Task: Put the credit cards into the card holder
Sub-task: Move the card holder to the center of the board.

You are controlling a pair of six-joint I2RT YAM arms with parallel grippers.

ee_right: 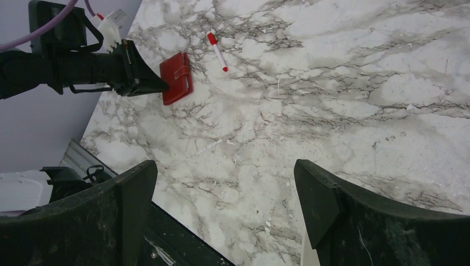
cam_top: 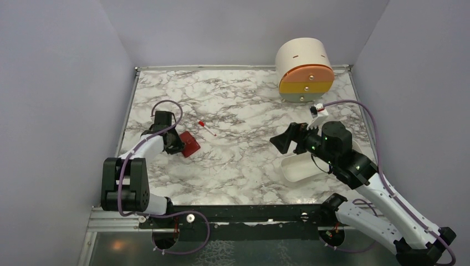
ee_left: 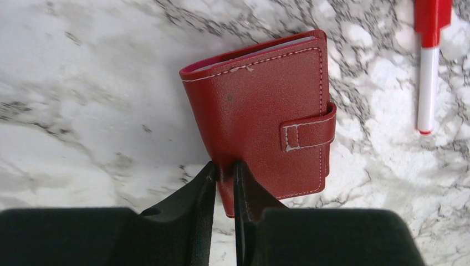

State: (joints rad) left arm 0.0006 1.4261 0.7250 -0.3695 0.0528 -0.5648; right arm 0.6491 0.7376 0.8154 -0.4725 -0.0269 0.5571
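A: The left gripper point(ee_left: 224, 166) is pinched tight on the closed red card holder point(ee_left: 260, 105), left side of the table point(cam_top: 244, 111); the right gripper point(ee_right: 224, 191) hangs wide open, empty.
B: Hold that edge firm; the strap point(ee_left: 307, 133) needs unsnapping first.

- Flat red grained folding card holder point(ee_left: 260, 111): deep red, pale stitching along the edges and strap, pinkish-red inner edge.
- Marble-patterned table top point(cam_top: 244, 166): white with grey-brown veins.
- Slim marker pen point(ee_left: 427, 83): white barrel, red cap.
- Round drawer unit point(cam_top: 302, 55): cream shell; orange, yellow and grey fronts.
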